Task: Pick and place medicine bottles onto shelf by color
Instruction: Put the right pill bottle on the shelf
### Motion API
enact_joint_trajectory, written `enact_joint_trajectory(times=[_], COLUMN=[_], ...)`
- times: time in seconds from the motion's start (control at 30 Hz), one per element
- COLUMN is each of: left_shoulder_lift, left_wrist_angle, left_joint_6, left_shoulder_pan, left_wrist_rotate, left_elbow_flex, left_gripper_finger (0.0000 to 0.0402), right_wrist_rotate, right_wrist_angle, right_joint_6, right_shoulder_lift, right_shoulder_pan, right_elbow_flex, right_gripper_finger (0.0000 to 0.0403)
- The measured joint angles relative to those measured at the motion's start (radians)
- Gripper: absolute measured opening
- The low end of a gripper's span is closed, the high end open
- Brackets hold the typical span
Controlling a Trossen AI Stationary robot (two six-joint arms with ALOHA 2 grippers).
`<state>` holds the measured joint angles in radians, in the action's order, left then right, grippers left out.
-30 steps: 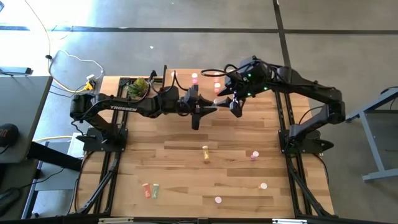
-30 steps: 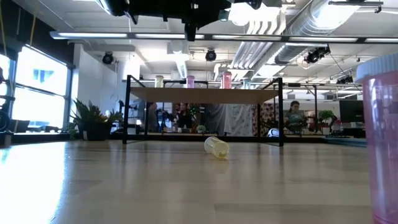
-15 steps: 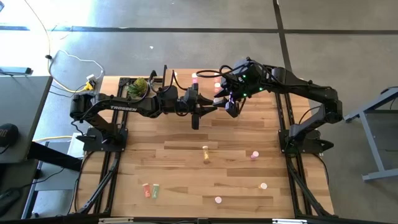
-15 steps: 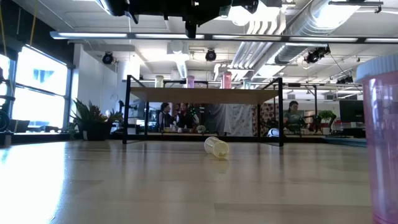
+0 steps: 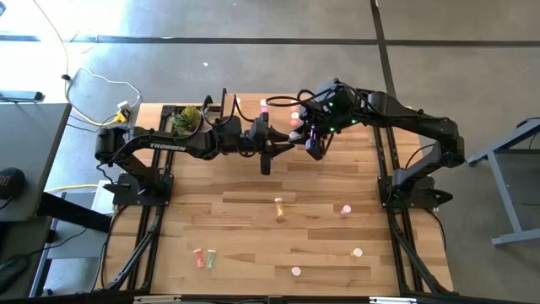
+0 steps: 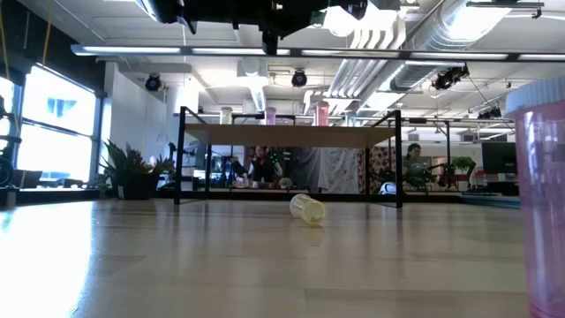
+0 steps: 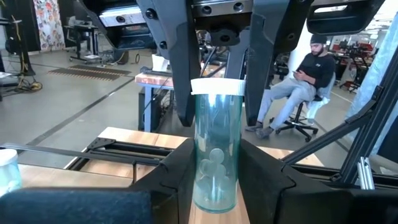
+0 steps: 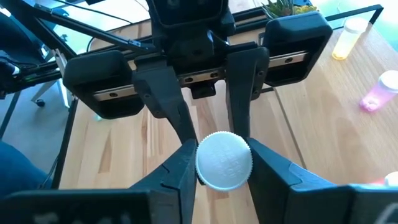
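A clear green medicine bottle (image 7: 216,152) with a white cap (image 8: 224,160) stands upright in the air between both arms, near the shelf (image 6: 291,134). My left gripper (image 7: 216,180) is shut on its lower body, and my right gripper (image 8: 224,163) is shut on its cap end. In the high view the two grippers meet at the bottle (image 5: 295,135). Pink bottles (image 5: 264,105) (image 5: 294,116) stand on the shelf. A yellow bottle (image 5: 278,207) lies on its side on the table. My left gripper pinches the bottle's lower body (image 7: 214,190) between its two fingers, coming level from the table's left side. The bottle stands upright across the fingers, cap up, clear of the table. My right gripper has the bottle's cap (image 8: 200,163) between its two fingers, one on each side. The fingers (image 7: 186,93) slant down onto it from above and from the table's right.
Loose bottles lie on the table: pink ones (image 5: 345,210) (image 5: 357,252) (image 5: 295,271), and a red (image 5: 197,258) and a green one (image 5: 211,258) near the front left. A pink bottle (image 6: 540,194) stands close to the low camera. A leafy green object (image 5: 187,118) sits at the far left.
My right gripper's fingers have closed in from the right onto the cap end of the bottle that my left gripper holds. The bottle and my left gripper have stayed where they were.
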<state>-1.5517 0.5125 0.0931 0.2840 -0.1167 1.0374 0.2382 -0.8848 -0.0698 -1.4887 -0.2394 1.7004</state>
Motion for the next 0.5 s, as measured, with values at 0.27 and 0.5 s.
enact_joint_trajectory(times=[0.27,0.5], left_shoulder_lift=[0.0,0.002], left_wrist_angle=[0.003,0.0], left_joint_6=[-0.017,-0.027], left_shoulder_pan=[0.0,0.0], left_wrist_rotate=[0.031,0.031], left_elbow_flex=[0.0,0.0], left_gripper_finger=[0.0139,0.0198], right_wrist_rotate=[-0.013,-0.081], right_wrist_angle=[-0.014,-0.023], right_joint_6=[-0.021,-0.019], right_shoulder_lift=[-0.001,0.021], right_shoulder_pan=[0.0,0.0], right_elbow_flex=[0.0,-0.001], right_gripper_finger=[0.0108,0.0108])
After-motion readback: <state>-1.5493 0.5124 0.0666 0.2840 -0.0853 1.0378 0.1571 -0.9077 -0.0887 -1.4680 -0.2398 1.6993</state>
